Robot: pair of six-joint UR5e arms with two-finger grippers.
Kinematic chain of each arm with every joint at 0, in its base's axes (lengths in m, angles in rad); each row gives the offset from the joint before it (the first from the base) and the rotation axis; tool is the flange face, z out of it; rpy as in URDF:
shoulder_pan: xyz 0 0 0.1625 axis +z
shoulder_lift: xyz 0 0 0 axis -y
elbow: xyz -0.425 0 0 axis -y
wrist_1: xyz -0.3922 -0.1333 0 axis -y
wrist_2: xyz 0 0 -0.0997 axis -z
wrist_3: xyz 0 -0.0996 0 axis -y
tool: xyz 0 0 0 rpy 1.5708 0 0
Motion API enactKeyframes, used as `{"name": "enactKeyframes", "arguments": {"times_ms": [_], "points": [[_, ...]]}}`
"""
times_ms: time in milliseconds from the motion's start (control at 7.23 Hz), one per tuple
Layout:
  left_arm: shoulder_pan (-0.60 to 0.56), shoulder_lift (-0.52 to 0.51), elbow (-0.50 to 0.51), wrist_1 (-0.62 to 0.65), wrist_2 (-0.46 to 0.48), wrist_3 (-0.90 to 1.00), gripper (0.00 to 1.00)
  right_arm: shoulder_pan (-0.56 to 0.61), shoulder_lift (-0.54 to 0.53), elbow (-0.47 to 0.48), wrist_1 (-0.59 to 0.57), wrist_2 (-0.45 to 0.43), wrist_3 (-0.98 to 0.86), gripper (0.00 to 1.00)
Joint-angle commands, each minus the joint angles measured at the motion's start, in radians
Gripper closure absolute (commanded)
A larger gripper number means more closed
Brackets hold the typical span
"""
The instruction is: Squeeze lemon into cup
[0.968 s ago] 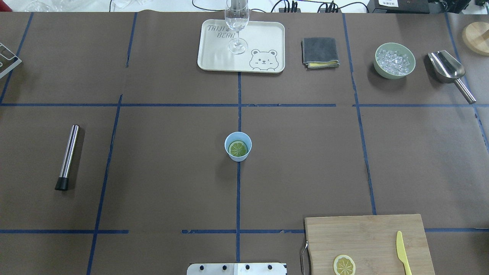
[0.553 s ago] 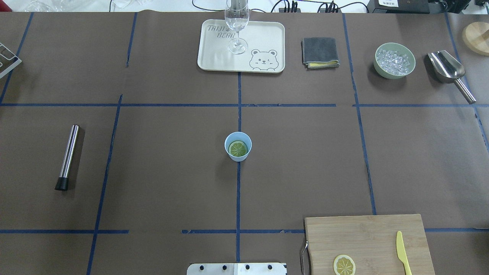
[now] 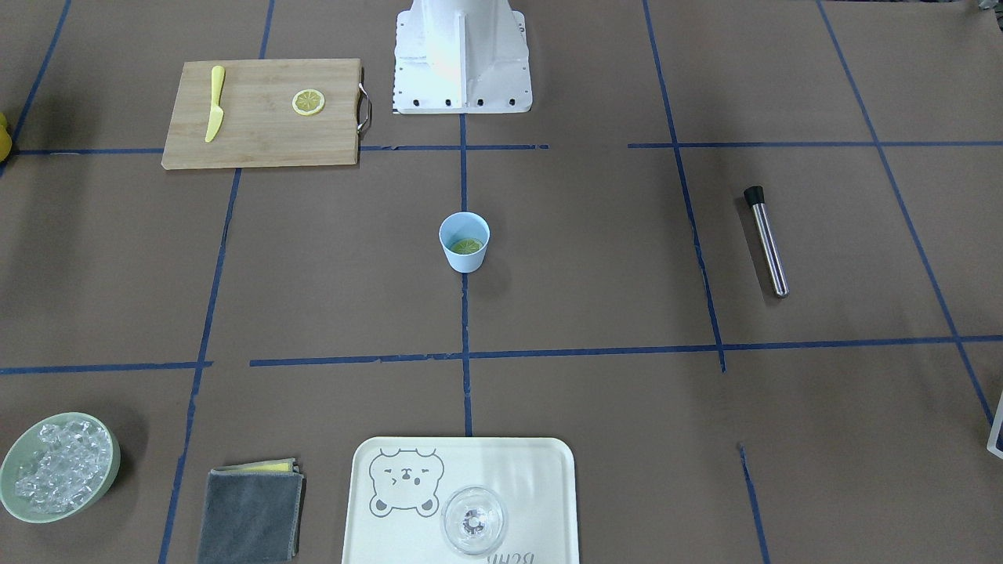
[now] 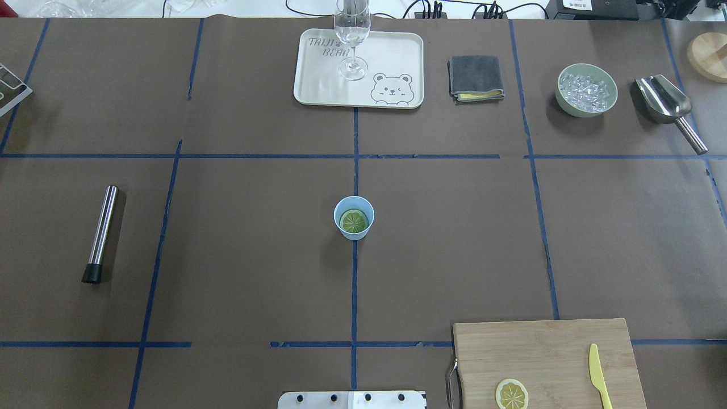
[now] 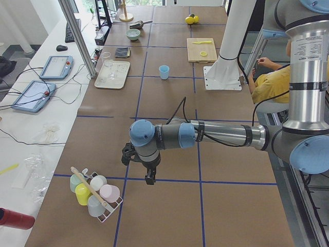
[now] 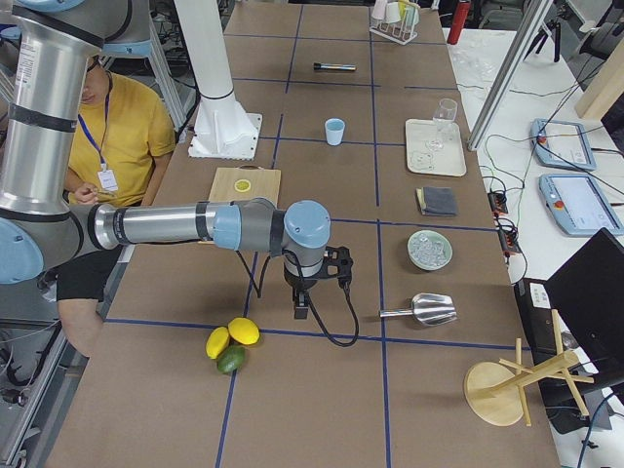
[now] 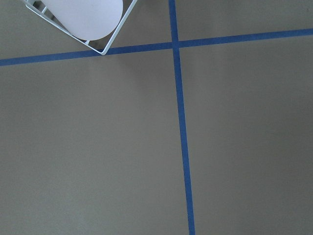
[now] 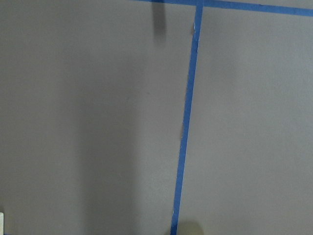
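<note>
The light-blue cup (image 4: 354, 217) stands upright at the table's middle, also in the front view (image 3: 464, 242). A greenish round slice (image 4: 353, 221) lies flat inside it. The yellow lemon slice (image 4: 512, 394) lies on the wooden cutting board (image 4: 545, 352), also in the front view (image 3: 308, 102). Both grippers are far from the cup. The left gripper (image 5: 149, 177) hangs over the table near a rack of cups. The right gripper (image 6: 302, 307) hangs over the table's other end. I cannot tell if either is open or shut. The wrist views show mostly bare table, the left one also a corner of the rack.
A yellow plastic knife (image 4: 596, 375) lies on the board. A clear glass (image 4: 352, 34) stands on a cream tray (image 4: 392, 62). A grey cloth (image 4: 476, 78), a green bowl of ice (image 4: 586, 90), a metal scoop (image 4: 667, 105) and a steel muddler (image 4: 101, 233) lie around.
</note>
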Motion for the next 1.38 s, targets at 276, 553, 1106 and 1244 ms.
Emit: {"name": "enactKeyframes", "arguments": {"times_ms": [276, 553, 1106, 1244], "points": [[-0.006, -0.005, -0.002, 0.0, -0.027, -0.02, 0.0, 0.0, 0.014, -0.008, 0.0, -0.002, 0.02, 0.0], [-0.008, -0.007, -0.002, 0.001, -0.025, -0.019, 0.0, 0.0, 0.026, -0.019, 0.041, -0.003, 0.026, 0.0], [-0.008, -0.002, -0.003, -0.024, -0.025, -0.019, 0.0, 0.001, 0.02, -0.075, 0.161, 0.004, 0.061, 0.0], [-0.006, -0.017, -0.002, -0.026, -0.024, -0.023, 0.0, 0.001, 0.02, -0.074, 0.161, 0.023, 0.087, 0.0]]}}
